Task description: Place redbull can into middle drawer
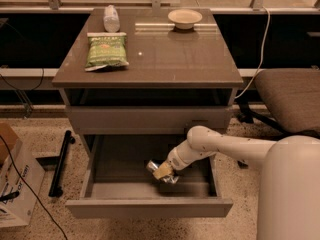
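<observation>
The middle drawer [150, 208] is pulled open below the cabinet top, showing its dark grey floor and low grey walls. My gripper [162, 172] reaches down into it from the right, near the middle of the drawer floor. It is opening around the redbull can [159, 169], a small silver can that lies tilted between the fingers, just above or on the floor; I cannot tell whether it touches.
On the cabinet top [190, 59] lie a green snack bag [105, 51], a clear plastic bottle [111, 18] and a shallow bowl [185, 18]. A chair [292, 99] stands at the right, a cardboard box [12, 184] and cables at the left.
</observation>
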